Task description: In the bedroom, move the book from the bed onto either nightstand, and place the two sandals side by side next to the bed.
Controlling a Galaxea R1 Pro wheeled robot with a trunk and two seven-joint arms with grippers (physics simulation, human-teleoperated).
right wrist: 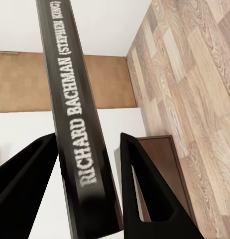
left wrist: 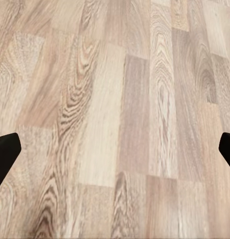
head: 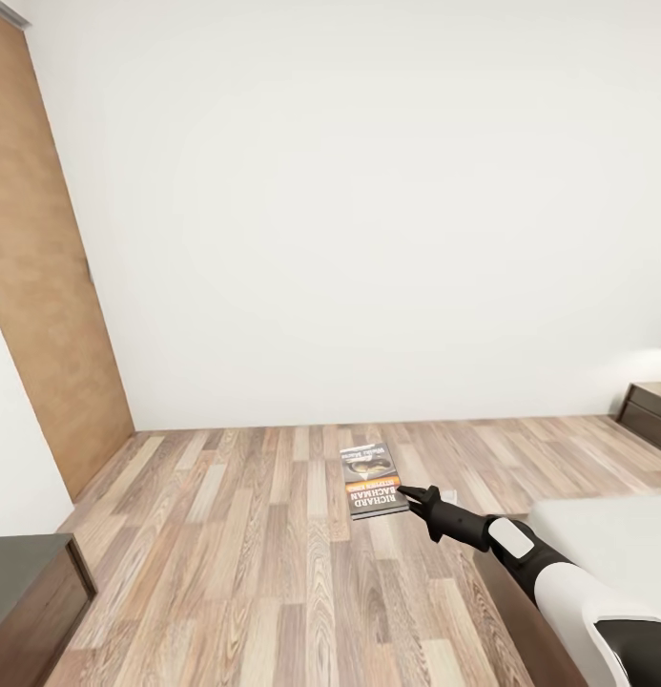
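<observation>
gripping the book [head: 373, 481], right fingers [right wrist: 150, 194] partly cropped.

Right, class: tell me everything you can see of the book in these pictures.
The book is a thin paperback with a dark cover, a picture on its face and "RICHARD BACHMAN" in white beside an orange band. The right gripper pinches it at one edge and holds it roughly flat in the air above the wooden floor, just off the corner of the bed. In the right wrist view its dark spine, lettered in white, runs between the two black fingers.
</observation>
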